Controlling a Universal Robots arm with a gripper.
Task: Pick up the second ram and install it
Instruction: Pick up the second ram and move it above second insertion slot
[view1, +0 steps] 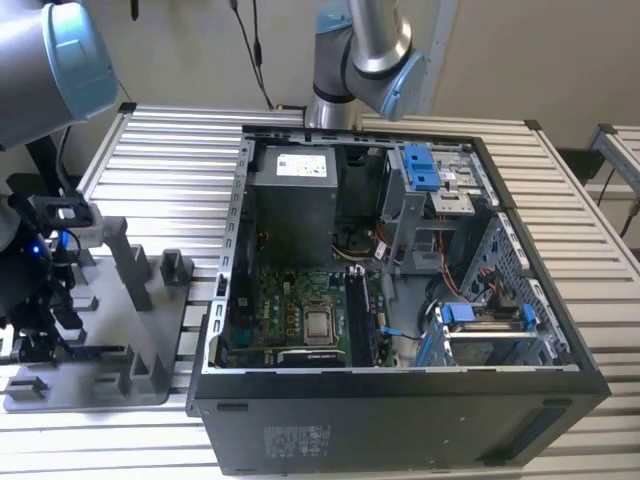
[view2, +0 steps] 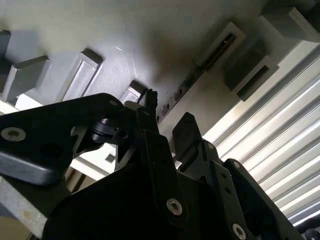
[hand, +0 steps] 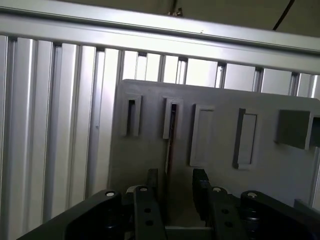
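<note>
At the exterior view's left, over the fixture (view1: 100, 390), your gripper (hand: 175, 185) is hanging with fingers (hand: 152, 182) spread either side of the ram (hand: 170, 135), standing in its slot. Closing off-centre, you're risking tilting and jamming it.

We see a ribbed silver metal table (view1: 150, 170) with a dull sheen, a smooth matt grey plastic fixture plate (hand: 220, 165), a matt black tool (hand: 175, 182) with shiny screw heads (hand: 110, 193), and a dull black metal computer case (view1: 400, 430).
</note>
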